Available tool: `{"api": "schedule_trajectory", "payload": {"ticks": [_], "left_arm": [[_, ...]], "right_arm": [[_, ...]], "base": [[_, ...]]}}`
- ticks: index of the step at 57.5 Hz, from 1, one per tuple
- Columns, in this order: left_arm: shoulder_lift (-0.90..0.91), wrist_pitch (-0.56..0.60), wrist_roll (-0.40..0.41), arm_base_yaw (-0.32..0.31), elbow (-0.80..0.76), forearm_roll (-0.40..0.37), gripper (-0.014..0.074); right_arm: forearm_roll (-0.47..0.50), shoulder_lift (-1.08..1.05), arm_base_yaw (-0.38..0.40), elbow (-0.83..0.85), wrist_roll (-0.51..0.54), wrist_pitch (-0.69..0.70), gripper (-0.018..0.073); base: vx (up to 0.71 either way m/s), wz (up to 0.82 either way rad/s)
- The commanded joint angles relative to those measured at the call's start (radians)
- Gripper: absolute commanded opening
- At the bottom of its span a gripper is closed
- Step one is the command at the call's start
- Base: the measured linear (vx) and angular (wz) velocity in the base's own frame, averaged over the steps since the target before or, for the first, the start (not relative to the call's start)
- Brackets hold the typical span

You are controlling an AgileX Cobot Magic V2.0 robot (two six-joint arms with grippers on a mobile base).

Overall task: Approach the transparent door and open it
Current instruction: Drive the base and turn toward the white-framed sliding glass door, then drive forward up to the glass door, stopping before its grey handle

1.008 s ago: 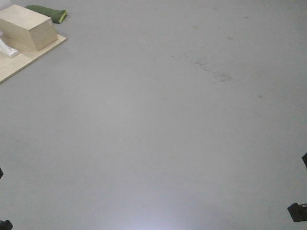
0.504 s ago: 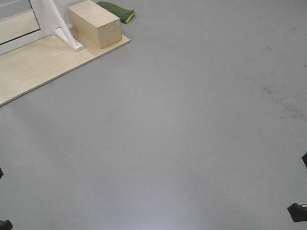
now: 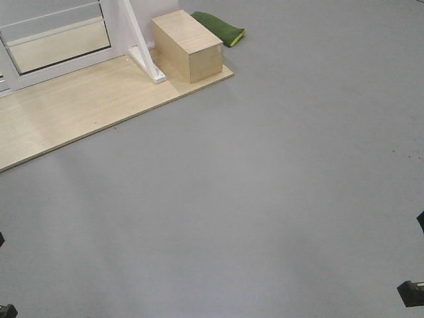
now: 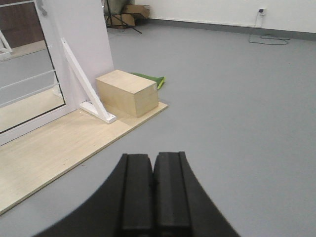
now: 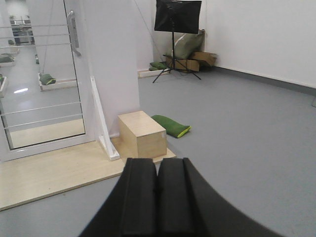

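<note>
Risk: base clipping wooden box (image 5: 142, 133) on approach, since transparent door (image 5: 44, 89) stands left of that box; left gripper (image 4: 152, 165) and right gripper (image 5: 158, 168) both pressed closed, empty, well short of box

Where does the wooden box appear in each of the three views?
Front-facing view: the wooden box is at the top, left of centre.
Left wrist view: the wooden box is left of centre, in the upper half.
Right wrist view: the wooden box is near the centre.
Shared landmark: the green bag on the floor next to it.
</note>
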State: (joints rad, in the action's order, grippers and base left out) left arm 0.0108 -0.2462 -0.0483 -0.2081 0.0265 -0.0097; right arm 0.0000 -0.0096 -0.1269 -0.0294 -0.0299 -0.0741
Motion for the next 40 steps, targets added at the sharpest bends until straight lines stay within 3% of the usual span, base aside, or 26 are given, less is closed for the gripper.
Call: {"api": "schedule_trajectory", "payload": {"ticks": [1, 40], "left_arm": [[0.013, 0.089, 0.003, -0.002, 0.025, -0.002, 0.0001], [0.013, 0.089, 0.003, -0.002, 0.025, -0.002, 0.0001]], "right_arm": [[0.000, -0.014, 0.005, -0.014, 0.003, 0.086, -0.0008], [0.000, -0.014, 0.005, -0.014, 0.003, 0.086, -0.0008]], "base": [[0.46, 0.29], [0.51, 0.24]]}}
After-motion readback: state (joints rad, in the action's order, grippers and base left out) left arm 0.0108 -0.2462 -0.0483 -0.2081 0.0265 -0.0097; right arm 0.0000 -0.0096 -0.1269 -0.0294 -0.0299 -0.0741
